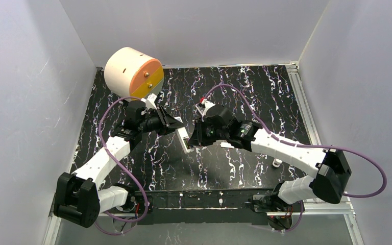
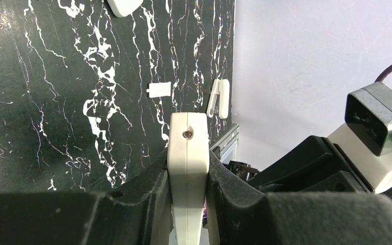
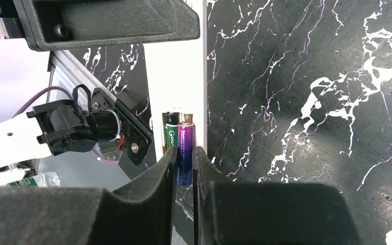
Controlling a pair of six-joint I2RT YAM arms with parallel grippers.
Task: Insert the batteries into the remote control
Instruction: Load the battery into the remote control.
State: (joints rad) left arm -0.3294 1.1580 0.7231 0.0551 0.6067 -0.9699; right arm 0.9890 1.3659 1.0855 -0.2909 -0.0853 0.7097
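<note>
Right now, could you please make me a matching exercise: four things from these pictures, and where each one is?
1 remote control
2 purple battery
3 green battery
4 cream and orange drum

a far left corner of table
b gripped by right gripper
c lying ungripped in the remote's bay
d clamped in left gripper

Pairs: 1d, 2b, 3c, 4a

1. The table (image 1: 235, 173) is viewed from high above and behind the arm bases, at a distance, with both arms taken in.
2. The left wrist view is aimed closely along the left fingers (image 2: 132, 204), past their tips.
3. The right wrist view is aimed closely along the right fingers (image 3: 148, 199), over the purple battery (image 3: 186, 148) between them; the remote control (image 3: 176, 76) beyond their tips is shared by all three views.
</note>
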